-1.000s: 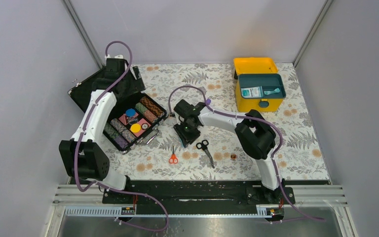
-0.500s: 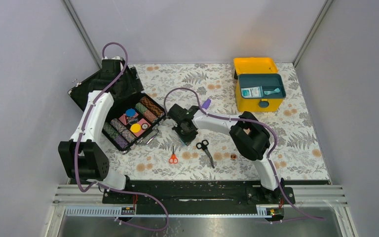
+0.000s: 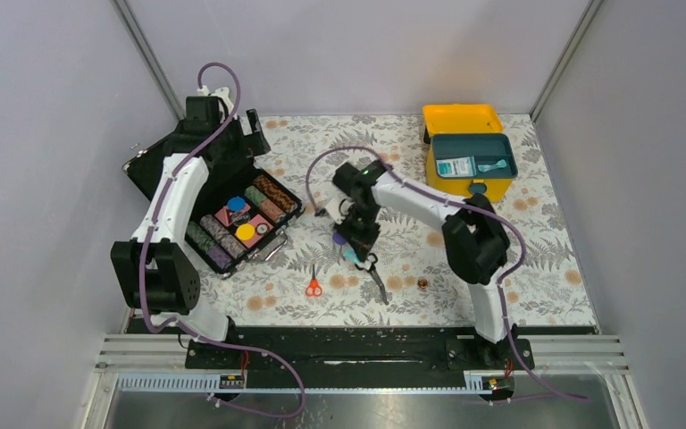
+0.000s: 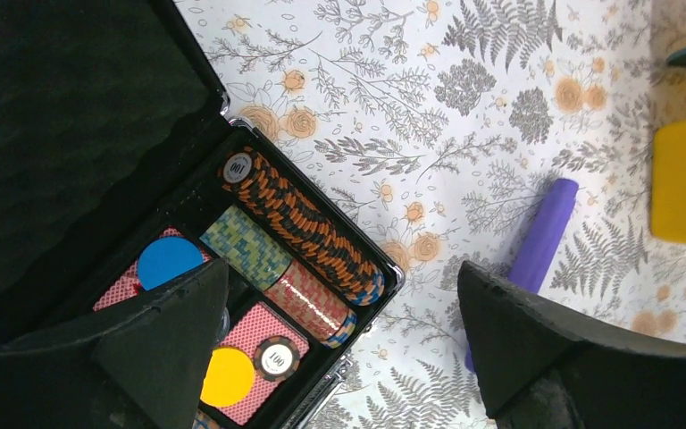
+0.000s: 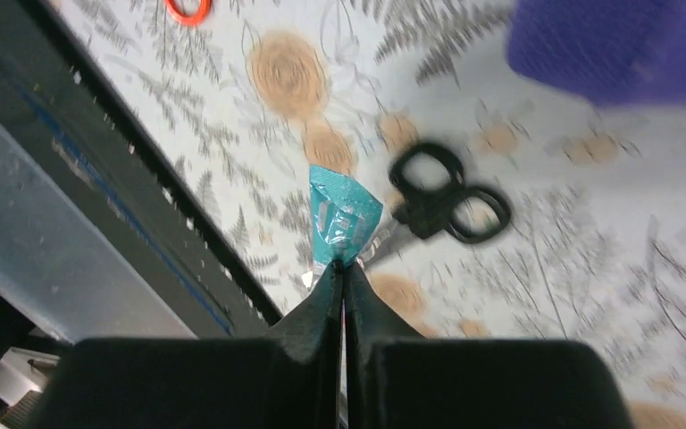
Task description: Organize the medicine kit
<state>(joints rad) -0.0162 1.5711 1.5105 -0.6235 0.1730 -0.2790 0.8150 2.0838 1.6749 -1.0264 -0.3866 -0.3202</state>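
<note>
Left arm (image 3: pixel 176 198), right arm (image 3: pixel 418 203): white tube links, bulky black joint housings (image 3: pixel 475 248). Purple cable (image 3: pixel 219 66) runs loose along each, base to wrist. Black bases on black rail (image 3: pixel 348 350). Left gripper (image 4: pixel 344 277): fingers (image 4: pixel 170 340) matte black, broad wedges. Right gripper (image 5: pixel 341 273): fingers (image 5: pixel 317 323) black, tapering to thin tips.

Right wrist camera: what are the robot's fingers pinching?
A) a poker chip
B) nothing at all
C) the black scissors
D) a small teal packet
D: the shut fingers clamp the bottom edge of the small teal packet, while the black scissors lie ungripped beyond it.
</note>
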